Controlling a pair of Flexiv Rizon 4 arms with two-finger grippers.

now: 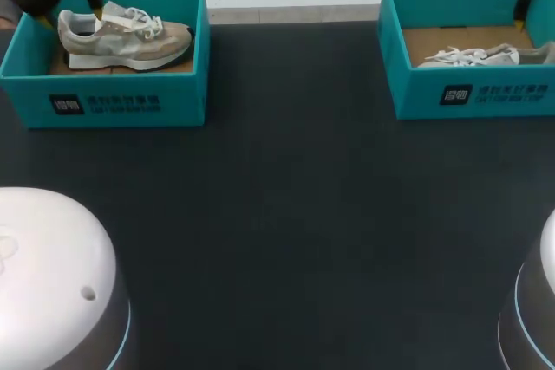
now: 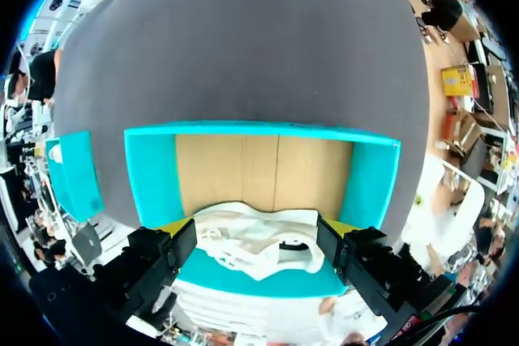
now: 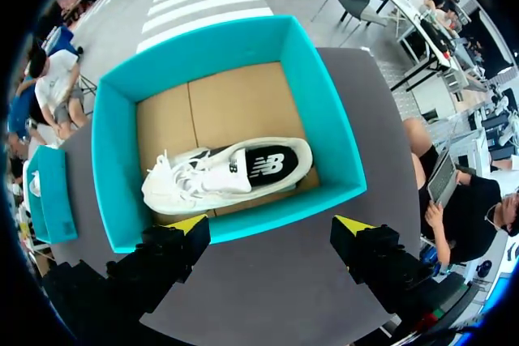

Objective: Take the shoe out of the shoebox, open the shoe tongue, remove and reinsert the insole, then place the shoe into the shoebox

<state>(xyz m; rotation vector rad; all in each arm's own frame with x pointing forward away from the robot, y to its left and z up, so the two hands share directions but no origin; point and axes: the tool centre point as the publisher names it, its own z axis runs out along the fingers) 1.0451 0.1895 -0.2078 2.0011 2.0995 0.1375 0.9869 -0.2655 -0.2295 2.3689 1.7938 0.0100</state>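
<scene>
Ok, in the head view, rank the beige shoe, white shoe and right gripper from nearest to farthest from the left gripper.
1. beige shoe, at the left gripper, in the left box.
2. white shoe, in the right box.
3. right gripper, far right corner.

Seen from the head view, the front wall of the right box hides the lower half of the right shoe. In the left wrist view, the near wall of the left box hides no part of the left shoe.
</scene>
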